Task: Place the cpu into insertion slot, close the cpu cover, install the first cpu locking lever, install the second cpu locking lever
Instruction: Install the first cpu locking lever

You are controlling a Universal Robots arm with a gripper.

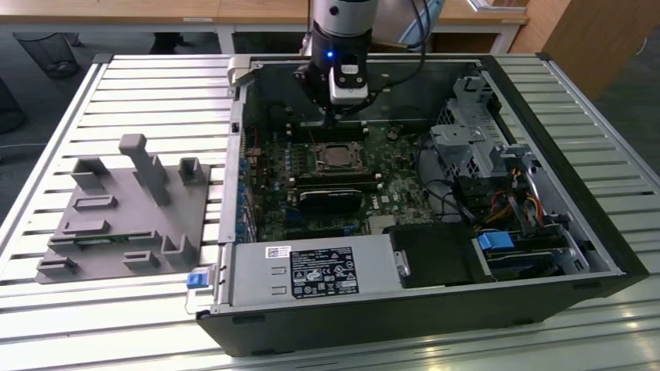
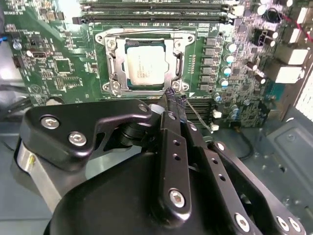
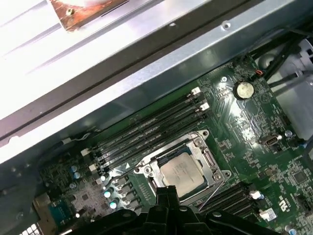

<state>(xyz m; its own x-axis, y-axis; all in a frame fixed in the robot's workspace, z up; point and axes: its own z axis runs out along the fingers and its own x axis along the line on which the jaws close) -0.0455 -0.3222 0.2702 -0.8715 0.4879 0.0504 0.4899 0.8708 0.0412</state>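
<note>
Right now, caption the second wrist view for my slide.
Shut gripper beside the cpu, which sits under the lowered cpu cover on the green board.

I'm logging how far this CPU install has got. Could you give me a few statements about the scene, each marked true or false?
1. The cpu lies in the insertion slot. True.
2. The pincer is holding the cpu. False: the pincer is shut just beside the slot, and the cpu sits on the board.
3. The cpu cover is down, framing the cpu through its window. True.
4. The computer case stands upright with its side panel on. False: it lies on its side, open, with the board facing up.
5. A grey fixture block lies on the slatted table, to the exterior view's left of the case. True.
</note>
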